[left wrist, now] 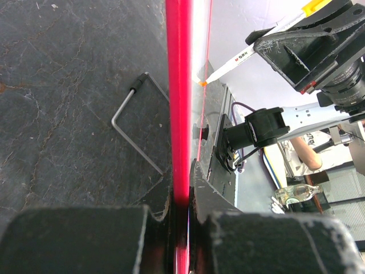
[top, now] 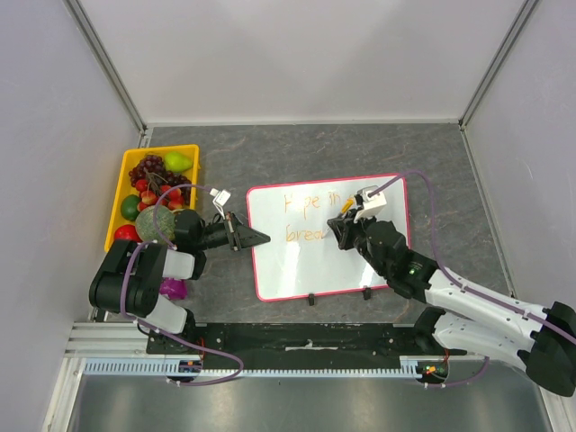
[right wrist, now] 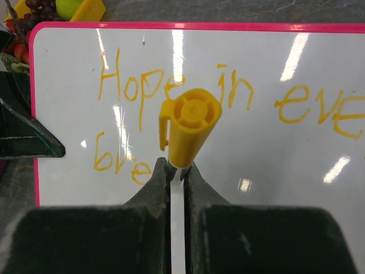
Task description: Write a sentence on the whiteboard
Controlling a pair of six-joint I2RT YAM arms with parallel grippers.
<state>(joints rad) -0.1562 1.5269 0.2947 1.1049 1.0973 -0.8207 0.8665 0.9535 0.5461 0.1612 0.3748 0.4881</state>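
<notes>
Jaws of my left gripper (top: 256, 238) pinch the whiteboard (top: 297, 270) at its edge to steady it, while my right gripper (right wrist: 178, 171) clamps the marker (right wrist: 191, 123) tight for writing the sentence (right wrist: 122, 85).

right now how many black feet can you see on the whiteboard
2. Both are on the near long edge of the whiteboard: one black foot about midway along it, the second black foot further right. Parts of the frame are covered, so others may be hidden.

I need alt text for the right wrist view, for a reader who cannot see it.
The right end effector is shut on a yellow-capped marker over the whiteboard. The sentence, in orange handwriting, reads "Hope in eve", with a second line starting below.
</notes>
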